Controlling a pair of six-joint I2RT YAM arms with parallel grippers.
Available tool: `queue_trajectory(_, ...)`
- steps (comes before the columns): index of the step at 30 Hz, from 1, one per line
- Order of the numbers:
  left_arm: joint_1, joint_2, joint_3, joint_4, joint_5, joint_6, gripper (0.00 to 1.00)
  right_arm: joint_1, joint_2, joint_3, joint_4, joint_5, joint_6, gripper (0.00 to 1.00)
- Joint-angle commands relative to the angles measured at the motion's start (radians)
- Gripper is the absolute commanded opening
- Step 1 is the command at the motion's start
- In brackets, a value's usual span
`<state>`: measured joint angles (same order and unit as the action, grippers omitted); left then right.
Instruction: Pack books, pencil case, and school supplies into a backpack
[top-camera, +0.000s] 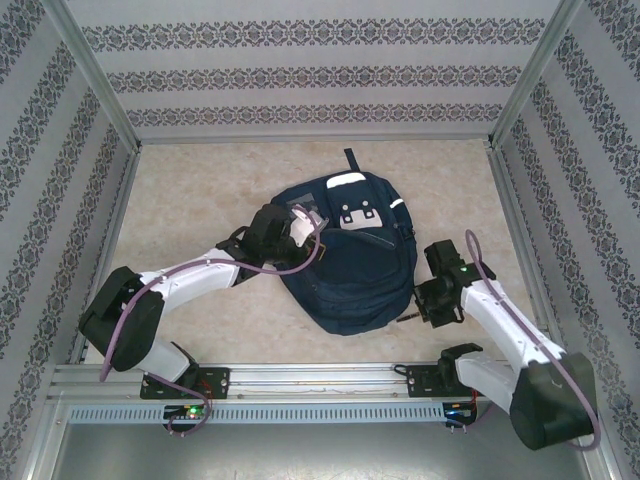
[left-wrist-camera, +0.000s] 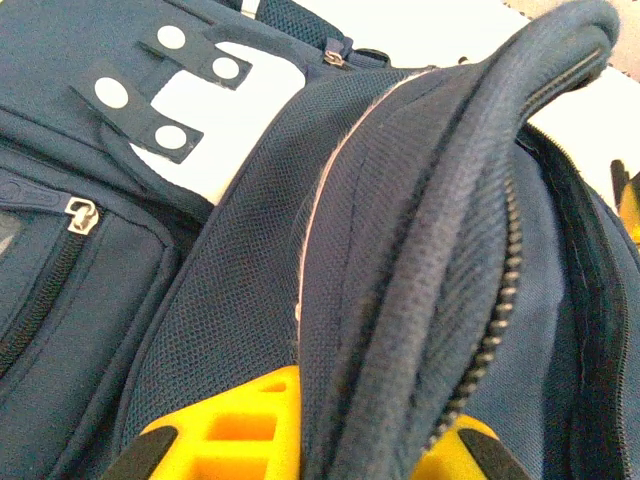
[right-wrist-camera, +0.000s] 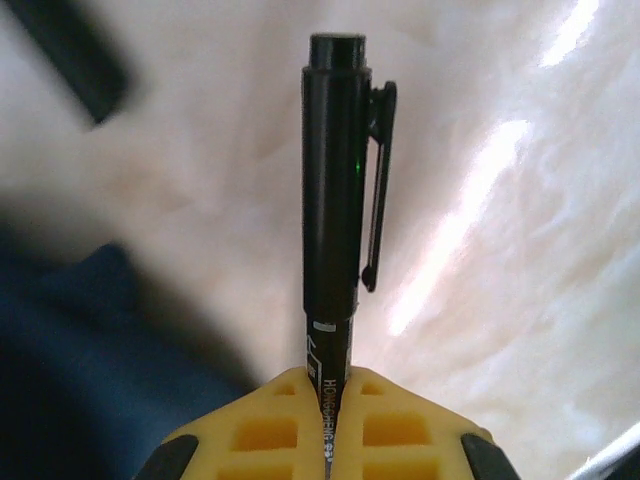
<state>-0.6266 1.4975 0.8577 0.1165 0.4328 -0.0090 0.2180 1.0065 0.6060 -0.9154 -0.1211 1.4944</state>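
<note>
Pinching a slim black clipped pen (right-wrist-camera: 335, 180) is the right gripper (right-wrist-camera: 330, 415); the left gripper (left-wrist-camera: 350, 440) clamps the navy backpack (left-wrist-camera: 420, 230) rim.

The table (top-camera: 200, 190) has a pale beige, marbled top with a glossy sheen, and patterned panels wall it in on three sides. A dark navy backpack (top-camera: 350, 270) lies flat near its middle, top end toward the far wall
</note>
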Motion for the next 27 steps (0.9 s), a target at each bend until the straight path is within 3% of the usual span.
queue_trajectory(1, 0.006, -0.002, 0.048, 0.035, -0.008, -0.037, 0.0, 0.034, -0.054, 0.121, -0.136, 0.021, 0.049, 0.0)
queue_trajectory(5, 0.006, 0.014, 0.046, 0.086, 0.076, -0.051, 0.0, 0.164, -0.038, 0.248, -0.112, 0.044, 0.136, 0.0)
queue_trajectory(9, 0.004, 0.008, 0.059, 0.08, 0.098, -0.087, 0.0, 0.294, 0.094, 0.33, 0.108, 0.013, 0.238, 0.0)
queue_trajectory(15, -0.006, -0.061, 0.005, 0.251, 0.105, -0.014, 0.0, 0.371, 0.302, 0.453, 0.294, 0.043, 0.28, 0.02)
queue_trajectory(19, -0.007, -0.077, -0.009, 0.306, 0.1, -0.014, 0.0, 0.372, 0.356, 0.414, 0.496, 0.049, 0.312, 0.24)
queue_trajectory(23, -0.007, -0.061, -0.004, 0.313, 0.086, -0.052, 0.0, 0.361, 0.357, 0.401, 0.482, 0.03, 0.309, 0.48)
queue_trajectory(27, -0.007, -0.044, -0.009, 0.325, 0.06, -0.076, 0.0, 0.322, 0.277, 0.33, 0.457, 0.032, 0.29, 0.54)
